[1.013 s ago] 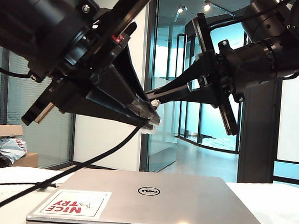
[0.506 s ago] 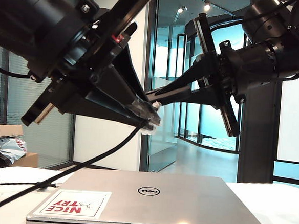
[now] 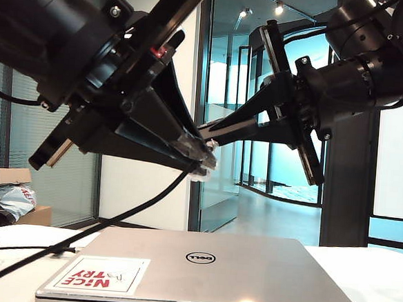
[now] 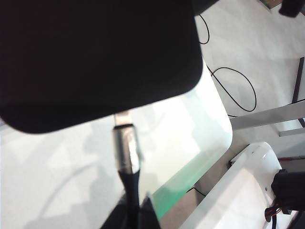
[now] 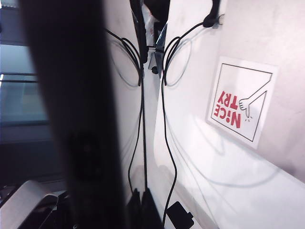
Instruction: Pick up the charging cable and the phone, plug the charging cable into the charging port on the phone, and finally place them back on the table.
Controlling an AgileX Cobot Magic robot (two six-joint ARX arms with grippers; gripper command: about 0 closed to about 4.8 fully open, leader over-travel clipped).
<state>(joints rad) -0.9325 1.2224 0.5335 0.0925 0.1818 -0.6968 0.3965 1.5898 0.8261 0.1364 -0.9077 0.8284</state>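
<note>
Both of my pincers meet in mid-air above the closed silver Dell laptop (image 3: 203,272); my left gripper (image 3: 202,158) reaches in from the left of the exterior view, its fingers clenched on the charging cable (image 3: 117,224) just behind the plug; my right gripper (image 3: 210,129) comes in from the right, clamped on the phone (image 4: 90,57), though its grip itself is hard to make out in the exterior view. Seen from my left wrist, the cable's whitish-silver plug (image 4: 125,145) points straight at the phone's rounded lower edge, its metal tip touching or just entering that edge; how deep it sits I cannot tell. From my right wrist the phone fills much of the frame's left half as a dark blurred slab (image 5: 71,114). Black cord hangs from my left pincer in a long slack line down to the white table (image 3: 379,281), passing the laptop's left corner, where a black plug sits in the laptop's side; on the laptop lid lies a white sticker with red "NICE TRY" lettering (image 3: 98,274).
</note>
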